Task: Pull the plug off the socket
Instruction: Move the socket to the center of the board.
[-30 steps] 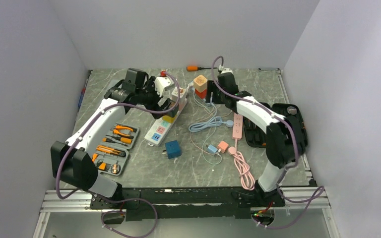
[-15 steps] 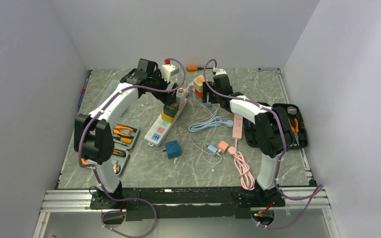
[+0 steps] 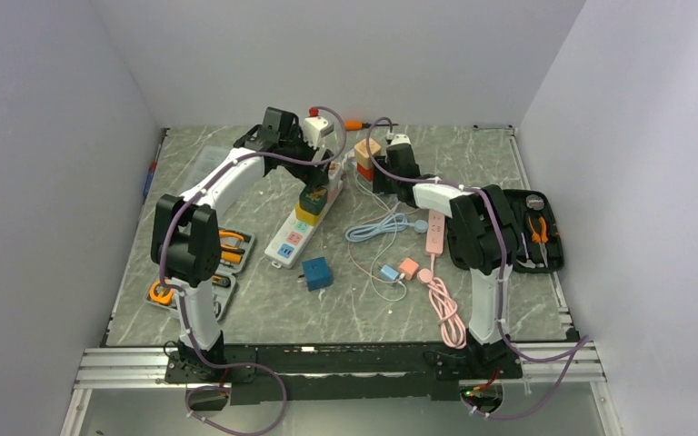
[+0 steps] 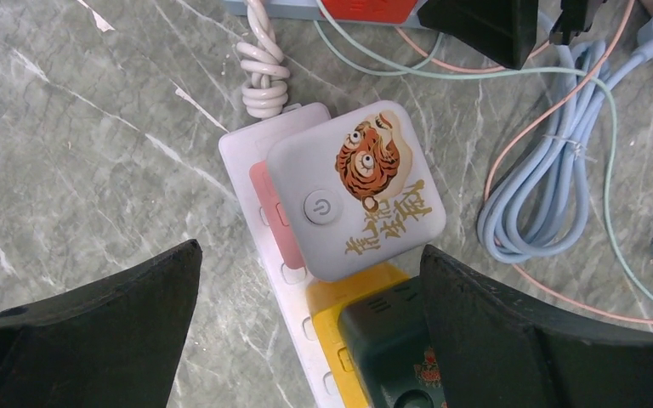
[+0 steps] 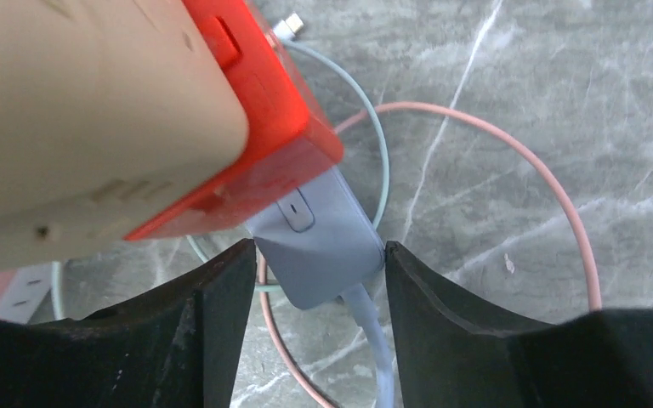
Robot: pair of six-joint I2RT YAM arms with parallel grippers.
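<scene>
In the left wrist view a white power strip [image 4: 251,183] carries a white plug with a tiger picture [image 4: 357,204] and, nearer me, a dark green plug [image 4: 391,348] on a yellow section. My left gripper [image 4: 310,255] is open above them, one finger on each side of the strip. In the top view it [image 3: 314,186] hangs over the strip's far end [image 3: 293,238]. My right gripper [image 5: 319,259] is closing on the end of a blue-grey power strip [image 5: 323,246], which holds a red adapter [image 5: 264,110] topped by a beige block [image 5: 93,102].
A blue cube adapter [image 3: 317,272], a pink power strip [image 3: 435,232] with its coiled cable [image 3: 447,313] and a light blue cable coil [image 3: 377,227] lie mid-table. A grey tray of orange tools lies left, a black tool case [image 3: 532,232] right, a screwdriver [image 3: 353,124] at the back.
My left arm has swung right, bringing its gripper over the far end of the white strip. My right gripper has moved down beside the red and beige stack.
</scene>
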